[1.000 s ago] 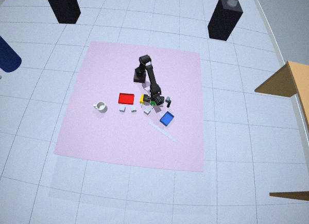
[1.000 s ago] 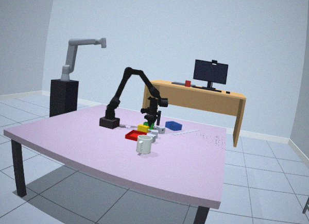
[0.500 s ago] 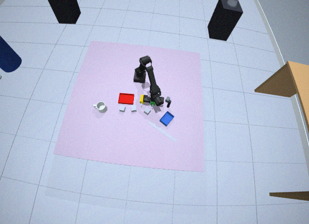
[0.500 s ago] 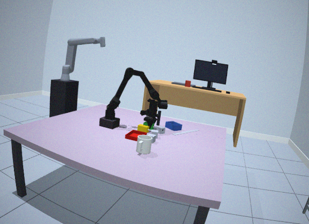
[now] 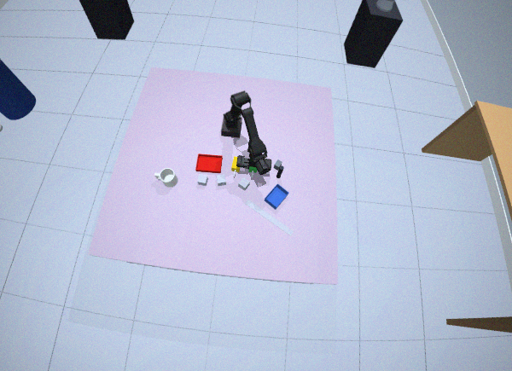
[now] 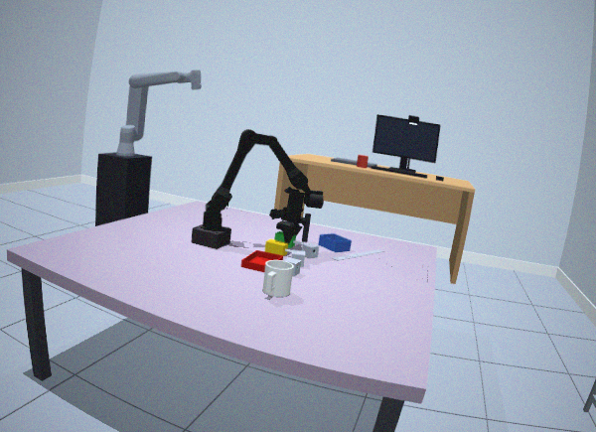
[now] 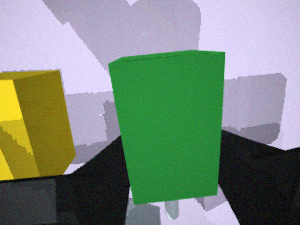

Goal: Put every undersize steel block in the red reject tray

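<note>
With its fingers about half apart, the gripper (image 5: 253, 164) (image 6: 289, 235) (image 7: 164, 132) has the green gauge (image 5: 253, 169) (image 6: 281, 238) (image 7: 171, 127) pinched between them, one black finger against each side. Arm (image 5: 253, 132) (image 6: 233, 166) arched over the pink table (image 5: 213, 243) (image 6: 248, 303), wrist low among the blocks. Yellow piece (image 5: 235, 164) (image 6: 276, 246) (image 7: 42, 125) stands just beside the gauge, apart from it, outside the fingers.

Steel blocks: three in a loose row, one (image 5: 202, 180) (image 6: 294, 266) near the red tray (image 5: 209, 163) (image 6: 258, 260), a second (image 5: 221, 181) (image 6: 298, 255) beside that, a third (image 5: 243, 183) (image 6: 311, 250) close to the gauge, dark bore showing. Fourth block (image 5: 278, 164) on the other side of the gripper. Red tray holds no block. Blue tray (image 5: 276, 196) (image 6: 334, 242) near the third block. White mug (image 5: 167, 176) (image 6: 278, 279) upright, well apart from the gripper. Which bores are undersize, cannot tell from here.
</note>
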